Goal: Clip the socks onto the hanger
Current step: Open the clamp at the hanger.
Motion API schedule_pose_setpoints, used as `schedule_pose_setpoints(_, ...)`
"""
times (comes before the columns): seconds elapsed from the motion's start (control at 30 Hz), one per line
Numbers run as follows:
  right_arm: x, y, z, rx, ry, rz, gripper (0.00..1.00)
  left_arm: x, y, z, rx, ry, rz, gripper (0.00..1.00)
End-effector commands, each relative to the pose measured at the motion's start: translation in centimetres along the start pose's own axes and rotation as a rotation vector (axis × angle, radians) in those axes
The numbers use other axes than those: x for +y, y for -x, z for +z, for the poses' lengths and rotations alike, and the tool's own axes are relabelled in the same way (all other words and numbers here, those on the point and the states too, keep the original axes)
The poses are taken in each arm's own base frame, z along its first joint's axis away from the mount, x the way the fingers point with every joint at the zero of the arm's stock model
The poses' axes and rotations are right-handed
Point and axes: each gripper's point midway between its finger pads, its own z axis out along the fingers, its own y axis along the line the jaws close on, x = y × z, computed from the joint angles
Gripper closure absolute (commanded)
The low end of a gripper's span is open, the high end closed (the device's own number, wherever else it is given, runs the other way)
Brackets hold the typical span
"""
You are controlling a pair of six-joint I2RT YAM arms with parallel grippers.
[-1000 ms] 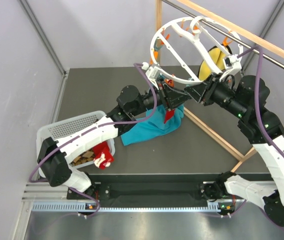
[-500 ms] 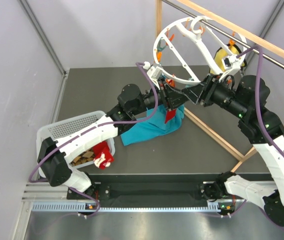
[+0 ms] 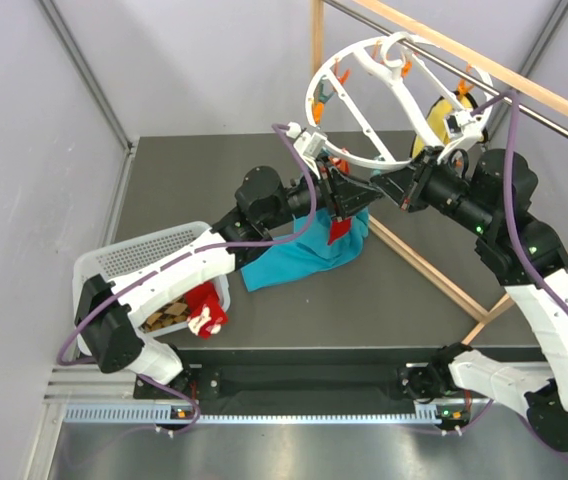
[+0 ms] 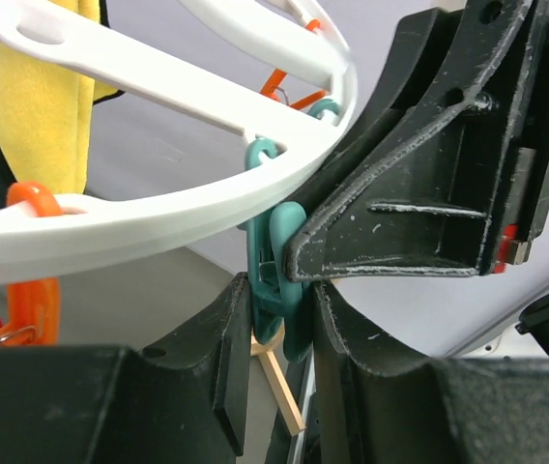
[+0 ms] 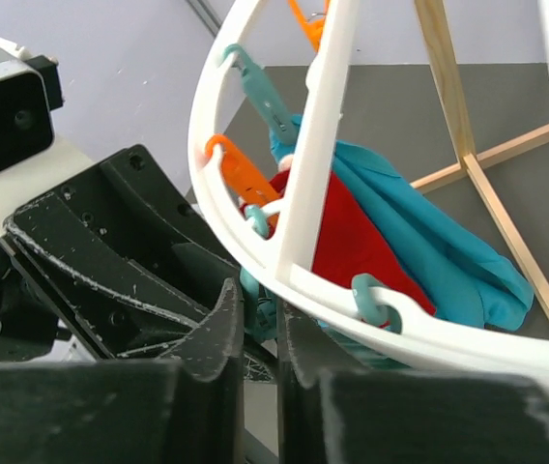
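So, right at my fingertips: my left gripper (image 4: pixel 279 309) is clamped on a teal clip (image 4: pixel 279 256) that dangles from the rim of the hanger (image 4: pixel 158 217). My right gripper (image 5: pixel 258 302) comes in from the opposite side, nose to nose with the left one, jaws squeezed nearly together with a teal bit of clip at their tips. Looks like the same clip, but honestly I can't tell for sure.

Just past that, an orange clip (image 5: pixel 241 174) hangs on the rim right beside it. One red sock (image 5: pixel 352 242) droops under the ring where my two grippers meet; I can't see what's actually holding it up. Below it the teal cloth (image 3: pixel 284 262) lies crumpled on the table (image 3: pixel 184 180).

Further out, a yellow cloth (image 4: pixel 47 106) hangs at the far side of the ring, and the hanger's hook sits on the metal rod (image 3: pixel 484 65). Way off on my left side, the white basket (image 3: pixel 144 255) has another red sock (image 3: pixel 204 305) and a checkered sock (image 3: pixel 169 315) in it.
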Motion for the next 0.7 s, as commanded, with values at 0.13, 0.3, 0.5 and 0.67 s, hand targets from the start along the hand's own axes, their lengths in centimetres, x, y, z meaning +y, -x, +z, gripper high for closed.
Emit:
schedule_pose_setpoints(0.13,0.1,-0.5,0.3,0.035,0.018,-0.025,1.00,-0.8,2.2,-1.4,-0.048,0.047,0.042,0.51)
schedule_pose_setpoints(0.3,-0.3,-0.5,0.4,0.031,0.004,-0.034,1.00,-0.7,3.0,-5.0,-0.065,0.164,0.059,0.41)
schedule_pose_setpoints(0.5,-0.7,-0.7,0.6,0.034,-0.004,-0.038,1.00,4.2,2.0,-13.3,0.005,0.633,0.007,0.45)
schedule_pose_setpoints(0.67,-0.9,-1.0,0.7,0.036,-0.005,-0.047,1.00,8.4,-3.2,-23.5,0.171,1.078,-0.063,0.48)
